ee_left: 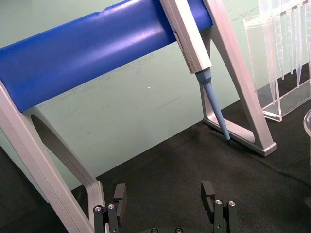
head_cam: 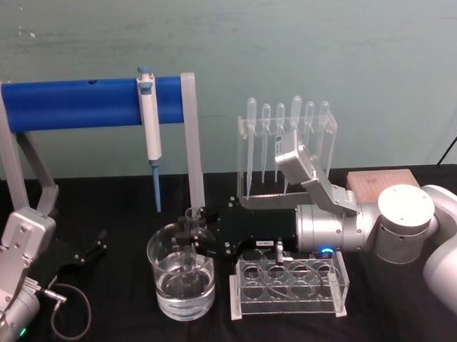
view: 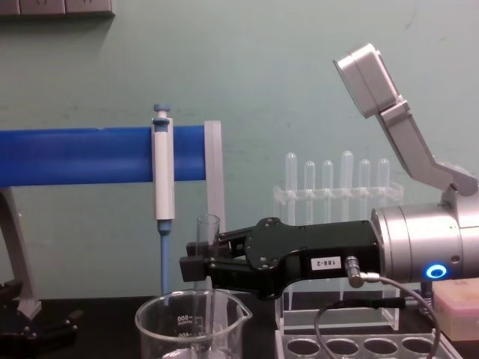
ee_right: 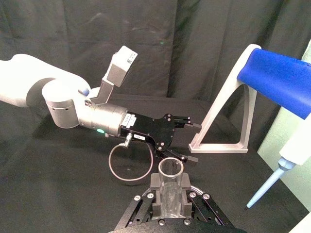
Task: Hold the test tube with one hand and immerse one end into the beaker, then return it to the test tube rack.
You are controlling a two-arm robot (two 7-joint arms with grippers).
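Wide clear glass beaker [head_cam: 159, 282] holds water | right gripper [head_cam: 195, 236] clamps clear round-bottomed glass test tube [head_cam: 192, 216], tip looks dipped | lift vertically past rim before clear plastic rack [head_cam: 289, 308] | left gripper [head_cam: 92, 247] parked open

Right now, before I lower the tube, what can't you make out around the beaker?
- Chest view: the bottom edge cuts off the beaker, so the lower end of the test tube falls outside.
- Head view: through the beaker's glass and the water, whether the tip is immersed is unclear.
- Right wrist view: the right gripper, shut on the test tube, hides its lower end.
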